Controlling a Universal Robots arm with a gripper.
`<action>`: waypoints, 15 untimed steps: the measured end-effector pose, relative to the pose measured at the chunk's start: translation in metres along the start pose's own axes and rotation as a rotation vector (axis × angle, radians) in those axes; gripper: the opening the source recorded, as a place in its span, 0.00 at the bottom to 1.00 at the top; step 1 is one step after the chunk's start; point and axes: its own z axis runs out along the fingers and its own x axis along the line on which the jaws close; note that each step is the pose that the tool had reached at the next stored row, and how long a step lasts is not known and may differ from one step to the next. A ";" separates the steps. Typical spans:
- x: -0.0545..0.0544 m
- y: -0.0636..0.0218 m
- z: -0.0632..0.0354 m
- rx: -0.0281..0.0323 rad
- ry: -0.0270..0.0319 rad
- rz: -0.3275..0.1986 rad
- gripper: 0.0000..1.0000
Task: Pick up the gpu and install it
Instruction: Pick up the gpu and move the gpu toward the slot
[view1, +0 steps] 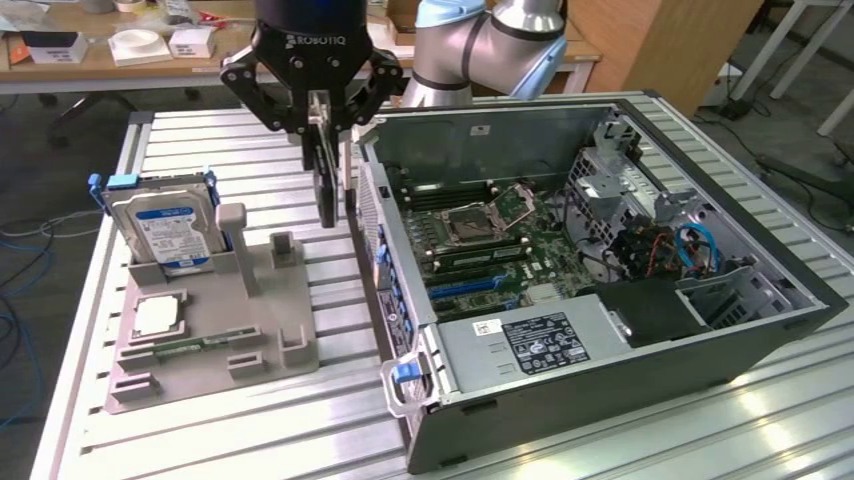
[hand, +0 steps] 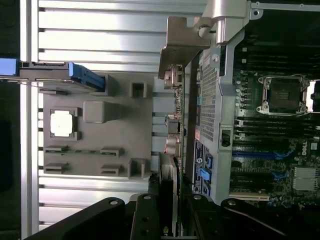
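- The gripper (view1: 331, 128) hangs over the ribbed metal table (view1: 200, 440), its black body carrying the maker's name ROBOTIQ in pale letters.
- Its two fingers are clamped on the gpu (view1: 327, 190), a thin black card held on edge and hanging straight down from the claw, clear of the table.
- The gpu sits in the air between the grey holder tray (view1: 267, 350) on the exterior view's left and the open computer case (view1: 587, 400) on the exterior view's right, just beside the case's near wall.
- In the wrist view the gripper (hand: 172, 200) grips the gpu (hand: 178, 125) edge-on; its metal end bracket points away from the claw and its ports line the edge.
- A silver hard drive (view1: 167, 235) stands upright in the tray, with a blue-and-white label whose print is too small to read.
- A square processor chip (view1: 158, 315) lies flat in the tray, nearer the camera than the drive.
- Inside the case, the power supply (view1: 534, 340) bears a black label with white print that cannot be read.
- White lettering at the motherboard (hand: 280, 150) edge looks like DELL.
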 end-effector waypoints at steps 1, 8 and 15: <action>-0.001 0.0000 0.0000 0.0000 0.0009 0.000 0.27; -0.010 -0.0002 -0.0002 -0.0001 0.0070 -0.003 0.27; -0.019 -0.0003 -0.0004 -0.0002 0.0128 -0.005 0.27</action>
